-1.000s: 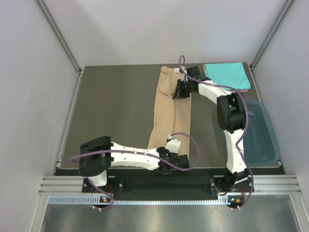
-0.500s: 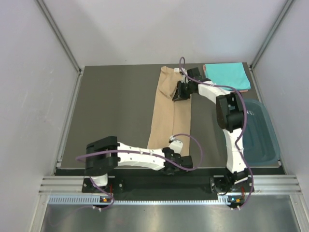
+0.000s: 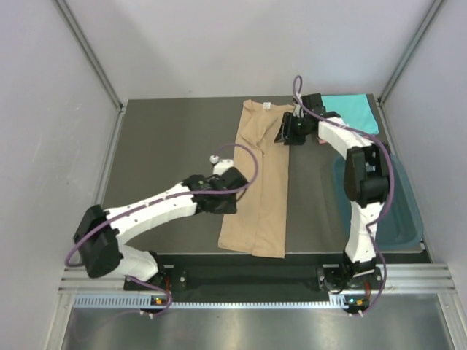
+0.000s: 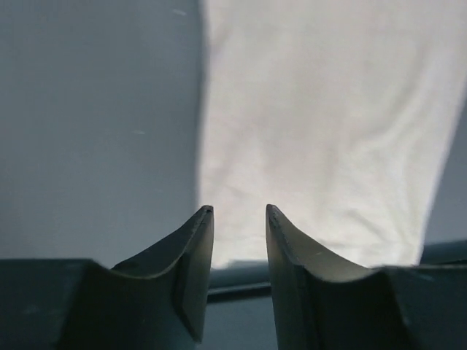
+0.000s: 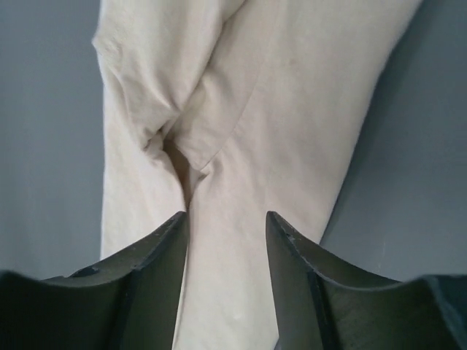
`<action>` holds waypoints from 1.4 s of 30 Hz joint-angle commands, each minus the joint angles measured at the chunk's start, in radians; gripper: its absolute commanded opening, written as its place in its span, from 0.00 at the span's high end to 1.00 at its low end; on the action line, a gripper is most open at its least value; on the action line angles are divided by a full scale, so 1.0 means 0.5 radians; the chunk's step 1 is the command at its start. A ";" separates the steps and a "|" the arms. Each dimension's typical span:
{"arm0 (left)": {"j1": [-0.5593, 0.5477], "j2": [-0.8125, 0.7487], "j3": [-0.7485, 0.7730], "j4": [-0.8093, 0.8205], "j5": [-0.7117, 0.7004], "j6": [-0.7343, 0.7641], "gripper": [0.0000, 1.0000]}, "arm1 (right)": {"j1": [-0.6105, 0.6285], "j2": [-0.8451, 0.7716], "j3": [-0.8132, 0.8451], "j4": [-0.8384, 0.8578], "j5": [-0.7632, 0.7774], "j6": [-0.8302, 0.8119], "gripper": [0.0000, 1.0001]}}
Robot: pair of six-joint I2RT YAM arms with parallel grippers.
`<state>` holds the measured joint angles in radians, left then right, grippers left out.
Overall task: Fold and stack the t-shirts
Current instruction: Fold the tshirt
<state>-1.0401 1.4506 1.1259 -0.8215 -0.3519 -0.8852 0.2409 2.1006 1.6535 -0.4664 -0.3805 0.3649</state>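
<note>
Tan t-shirt (image 3: 261,191) lay mid-desk as a long narrow strip, folded lengthwise, its far edge near the back of the desk (image 3: 168,146) and its near hem close to the near desk edge. Left jaws sat released at the strip's left edge, about mid-length, nothing between them; the wrist view showed cloth (image 4: 321,109) just beyond the tips. Right jaws hung released over the far right part, above a sleeve fold (image 5: 182,138). Turquoise t-shirt (image 3: 352,111) lay folded at the far right corner. Wide bare desk left of the strip; only a narrow lane between its right edge and the teal tub (image 3: 398,219).
</note>
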 commanded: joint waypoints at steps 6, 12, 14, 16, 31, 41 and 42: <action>0.390 -0.165 -0.491 0.308 0.471 0.335 0.55 | -0.025 -0.210 0.049 -0.015 0.114 -0.058 0.48; 0.387 -0.161 -0.693 0.419 0.599 0.258 0.53 | -0.071 0.075 0.361 0.021 0.074 -0.076 0.41; 0.387 -0.180 -0.754 0.452 0.612 0.233 0.52 | -0.092 0.183 0.445 0.040 0.092 -0.073 0.41; 0.390 -0.192 -0.797 0.474 0.621 0.221 0.51 | -0.113 0.268 0.543 0.064 0.104 -0.049 0.41; 0.387 -0.085 -0.868 0.557 0.673 0.209 0.62 | -0.236 0.588 0.724 0.291 0.059 0.074 0.46; 0.387 -0.106 -0.865 0.404 0.658 0.105 0.95 | -0.261 0.796 0.972 0.393 -0.009 0.145 0.59; 0.387 -0.115 -0.877 0.404 0.667 0.083 0.95 | -0.261 0.821 0.979 0.411 -0.018 0.154 0.68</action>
<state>-0.8459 1.4067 0.7067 -0.5755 -0.0074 -0.8158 0.1246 2.4893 2.0800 -0.3237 -0.3668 0.4259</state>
